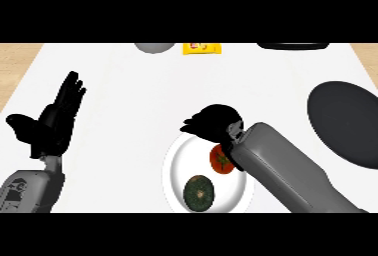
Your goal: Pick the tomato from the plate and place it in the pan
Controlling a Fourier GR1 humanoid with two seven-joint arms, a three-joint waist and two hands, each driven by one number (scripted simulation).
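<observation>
A red tomato (pixel 219 159) lies on the white plate (pixel 174 165) at the lower middle of the counter, its right side hidden by my right forearm. My right hand (pixel 212 121) is a dark bunched shape over the plate's far rim, just beyond the tomato; the tomato is not inside it. The dark pan (pixel 347 122) lies at the right edge, well apart from the plate. At the left, my left hand (pixel 53 122) rests open with its fingers up, holding nothing.
A dark green round vegetable (pixel 198 193) shares the plate, at its near side. Along the far edge stand a grey bowl (pixel 153 46), a yellow packet (pixel 201 47) and a black object (pixel 294 45). White countertop stretches between plate and pan.
</observation>
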